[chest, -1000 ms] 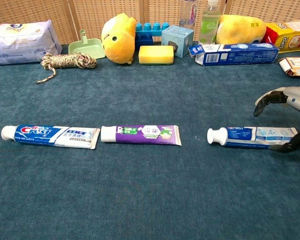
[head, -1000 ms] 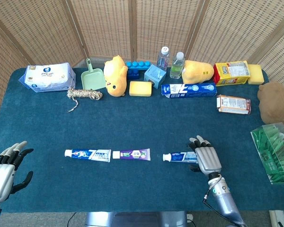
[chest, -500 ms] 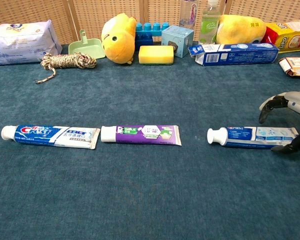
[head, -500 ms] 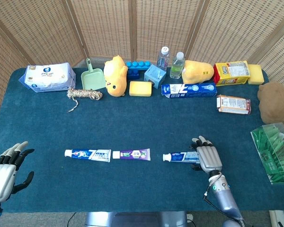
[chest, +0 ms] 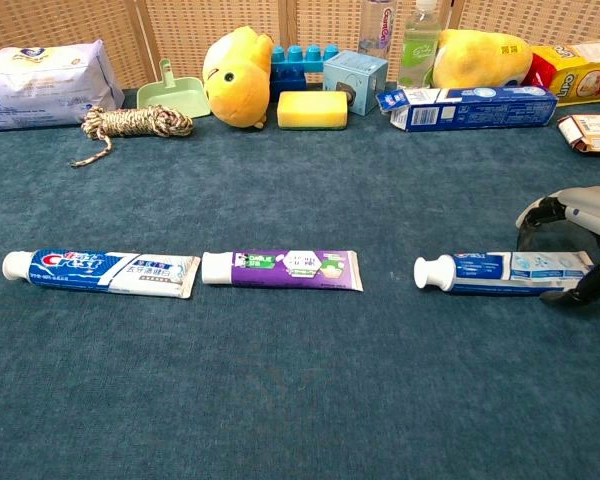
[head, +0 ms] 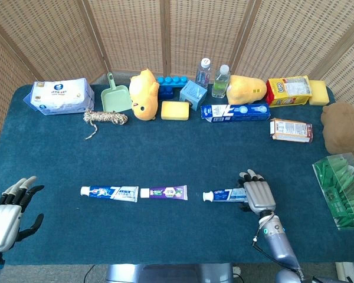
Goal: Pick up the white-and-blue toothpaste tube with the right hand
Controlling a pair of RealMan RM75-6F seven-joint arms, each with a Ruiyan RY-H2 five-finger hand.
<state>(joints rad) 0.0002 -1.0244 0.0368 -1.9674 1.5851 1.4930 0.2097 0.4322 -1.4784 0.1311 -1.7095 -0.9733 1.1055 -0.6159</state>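
The white-and-blue toothpaste tube lies flat on the blue table, cap pointing left. My right hand hovers over the tube's tail end. Its fingers arch above the far side and the thumb sits by the near edge, with a gap still showing around the tube. At the table's near left corner my left hand stays apart from everything, fingers spread and holding nothing.
A blue Crest tube and a purple tube lie in line to the left. A toothpaste box, bottles, plush toys and sponges fill the back row. A green-filled clear box stands at the right edge.
My right hand has drawn slightly back along the tube toward its tail, with the fingers curling lower. The tube has not moved. The left hand is nearly still.
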